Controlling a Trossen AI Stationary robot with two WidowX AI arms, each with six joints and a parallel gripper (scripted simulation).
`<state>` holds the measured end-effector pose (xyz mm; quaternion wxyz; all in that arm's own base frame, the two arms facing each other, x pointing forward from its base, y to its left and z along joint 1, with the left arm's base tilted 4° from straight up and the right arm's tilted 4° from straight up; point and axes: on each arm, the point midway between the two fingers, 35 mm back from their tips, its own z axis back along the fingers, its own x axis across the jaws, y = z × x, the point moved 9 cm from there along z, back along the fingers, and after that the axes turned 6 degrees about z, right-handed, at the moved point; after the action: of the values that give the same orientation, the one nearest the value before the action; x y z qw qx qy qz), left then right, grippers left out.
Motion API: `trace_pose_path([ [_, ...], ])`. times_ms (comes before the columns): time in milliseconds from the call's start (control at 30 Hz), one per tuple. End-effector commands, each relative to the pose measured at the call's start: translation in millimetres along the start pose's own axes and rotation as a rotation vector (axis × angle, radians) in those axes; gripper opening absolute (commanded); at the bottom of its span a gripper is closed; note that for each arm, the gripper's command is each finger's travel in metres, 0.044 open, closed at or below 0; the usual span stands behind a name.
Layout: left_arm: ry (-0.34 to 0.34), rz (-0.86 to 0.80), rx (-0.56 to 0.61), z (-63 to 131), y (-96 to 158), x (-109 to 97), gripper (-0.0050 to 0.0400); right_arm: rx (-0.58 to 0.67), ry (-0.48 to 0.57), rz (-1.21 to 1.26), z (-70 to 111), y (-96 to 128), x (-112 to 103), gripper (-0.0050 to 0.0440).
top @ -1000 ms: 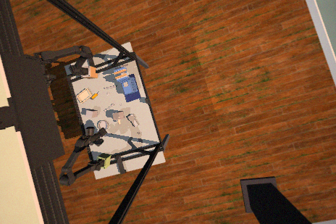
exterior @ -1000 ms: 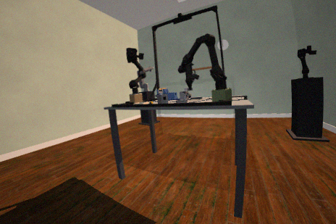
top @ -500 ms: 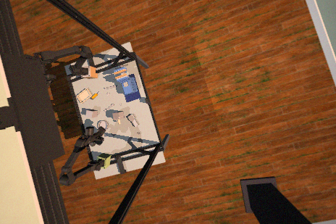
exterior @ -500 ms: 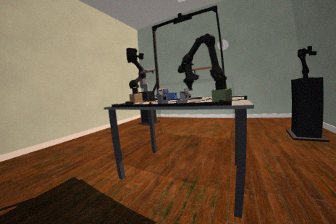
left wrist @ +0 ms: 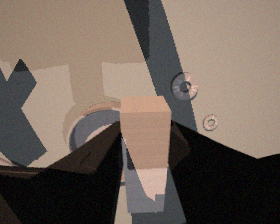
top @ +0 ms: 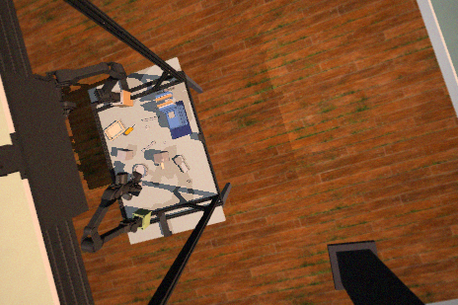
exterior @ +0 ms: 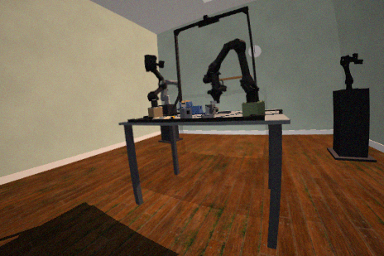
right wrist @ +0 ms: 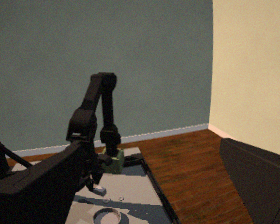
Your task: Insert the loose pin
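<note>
My left gripper [left wrist: 143, 128] [top: 138, 184] [exterior: 218, 99] is shut on a square-sided pin [left wrist: 146, 140], which looks tan and grey in the left wrist view. It hangs above the table beside a round dish [left wrist: 77, 131] [right wrist: 95, 217]. Small grey blocks [top: 161, 157] [exterior: 186, 113] stand on the table; another block [top: 122, 153] stands nearer the arms' side. Which block has the matching empty hole is too small to tell. My right gripper [right wrist: 153, 149] is open and empty, its fingers wide apart, raised away from the blocks.
A blue tray [top: 173, 115] with blue and orange pieces stands at the right arm's end. A light tray [top: 114, 129] and an orange item [top: 129, 130] lie near the arms' side. A larger ring [left wrist: 193, 88] and a smaller ring [left wrist: 205, 123] lie beyond the dish. Frame posts border the table.
</note>
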<state>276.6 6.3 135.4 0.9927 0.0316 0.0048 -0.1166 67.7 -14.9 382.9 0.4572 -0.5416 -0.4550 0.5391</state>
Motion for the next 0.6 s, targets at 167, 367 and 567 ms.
trace_pose_path([
  [167,-0.001,0.144,0.002,0.8,1.9,0.7,0.0000,0.000,-0.005,0.002,0.1,0.1,0.3,0.0400],
  [367,-0.001,0.211,0.002,0.8,2.5,0.7,0.0000,0.000,-0.005,0.002,0.1,0.1,0.3,0.0400],
  [567,-0.001,0.310,0.002,0.9,3.5,0.6,0.0000,0.000,-0.005,0.002,0.1,0.1,0.3,0.0400],
])
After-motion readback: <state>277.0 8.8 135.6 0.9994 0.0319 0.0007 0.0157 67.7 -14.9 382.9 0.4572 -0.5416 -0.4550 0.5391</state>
